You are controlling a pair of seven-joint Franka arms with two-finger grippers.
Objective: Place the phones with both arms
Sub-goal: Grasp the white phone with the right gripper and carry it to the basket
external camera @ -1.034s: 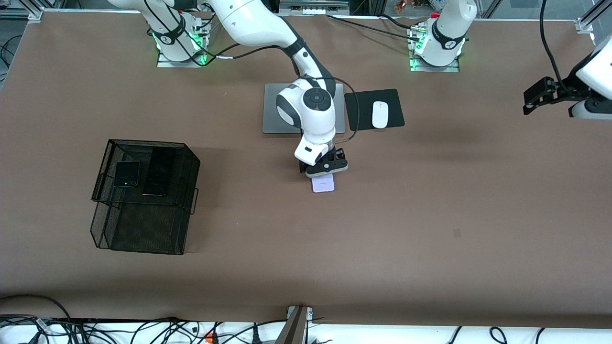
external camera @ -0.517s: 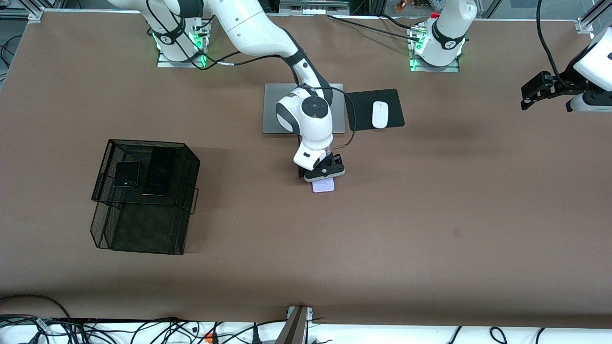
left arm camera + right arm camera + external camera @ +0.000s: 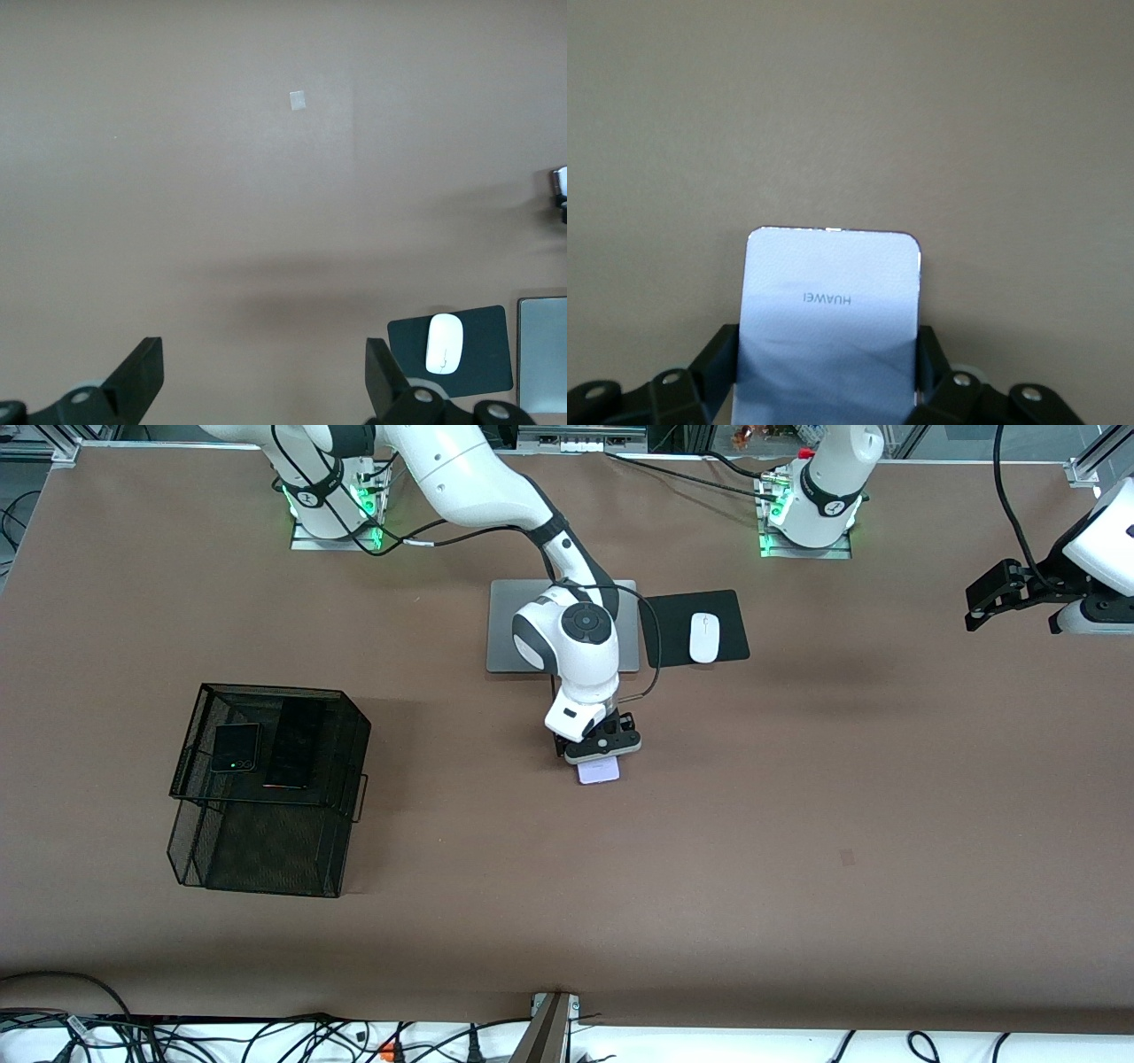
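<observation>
Right hand (image 3: 601, 755) was down at the middle of the worktop (image 3: 797, 797), its two fingers (image 3: 718, 359) set against the long edges of the pale lavender-white phone (image 3: 599, 771), which lay flat on the brown surface with its "HUAWEI" lettering visible in the right wrist view (image 3: 828, 310); whether the phone had left the surface could not be told. That phone sat nearer the front camera than the silver laptop (image 3: 509, 624), and the black mouse pad (image 3: 673, 633) with the white mouse (image 3: 703, 638) lay beside the laptop toward the left arm's end. Left hand (image 3: 992, 598) waited in the air over the left arm's end of the worktop, its fingers (image 3: 142, 376) spread wide and holding nothing. Toward the right arm's end stood a black wire-mesh basket (image 3: 266, 833), and on its upper tray lay the small squarish black phone (image 3: 236, 747) and, just beside it, the long slim black phone (image 3: 294, 744).
</observation>
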